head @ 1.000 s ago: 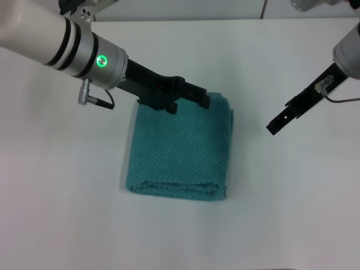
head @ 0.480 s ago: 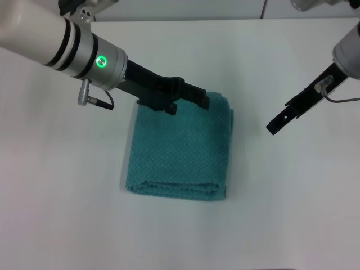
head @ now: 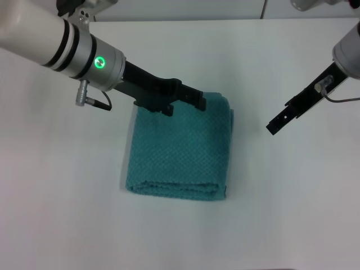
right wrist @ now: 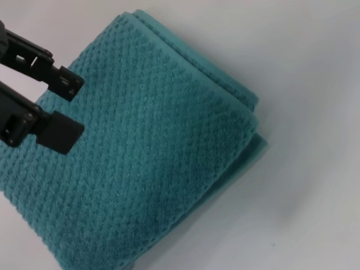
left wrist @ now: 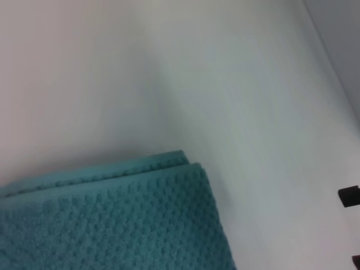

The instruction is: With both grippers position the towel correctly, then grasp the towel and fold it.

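Left gripper over towel, fingers apart

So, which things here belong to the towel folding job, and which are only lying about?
Belong to the job:
- teal waffle-weave towel, already folded in layers
- left pincer, open over the towel's far edge
- right pincer, off to the towel's right, above the table

Lying about:
- nothing else; only the white table

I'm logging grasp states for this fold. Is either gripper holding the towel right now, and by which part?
Nothing is held. The left gripper hovers open over the towel's far edge; the right gripper hangs off to the side, clear of it.
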Robot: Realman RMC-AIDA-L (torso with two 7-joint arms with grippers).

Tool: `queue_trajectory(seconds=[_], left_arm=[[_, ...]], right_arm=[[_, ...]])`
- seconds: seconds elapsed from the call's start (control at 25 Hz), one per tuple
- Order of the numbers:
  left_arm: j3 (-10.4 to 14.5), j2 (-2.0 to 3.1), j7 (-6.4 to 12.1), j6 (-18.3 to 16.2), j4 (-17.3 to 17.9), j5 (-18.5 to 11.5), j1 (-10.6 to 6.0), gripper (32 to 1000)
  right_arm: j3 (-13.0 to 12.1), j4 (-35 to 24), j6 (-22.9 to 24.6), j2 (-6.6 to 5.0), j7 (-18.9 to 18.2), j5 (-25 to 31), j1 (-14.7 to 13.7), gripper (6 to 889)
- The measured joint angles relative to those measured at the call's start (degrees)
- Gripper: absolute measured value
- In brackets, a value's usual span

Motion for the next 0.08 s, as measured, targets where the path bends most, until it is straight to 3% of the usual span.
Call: queue_trajectory(seconds=[0.08], left_arm=[[-0.04, -0.06, -0.04, 0.05, 0.07, 0.20, 0.00, 937]], right_arm=[[0.00, 0.00, -0.02, 0.00, 0.00, 0.00, 0.00, 854]])
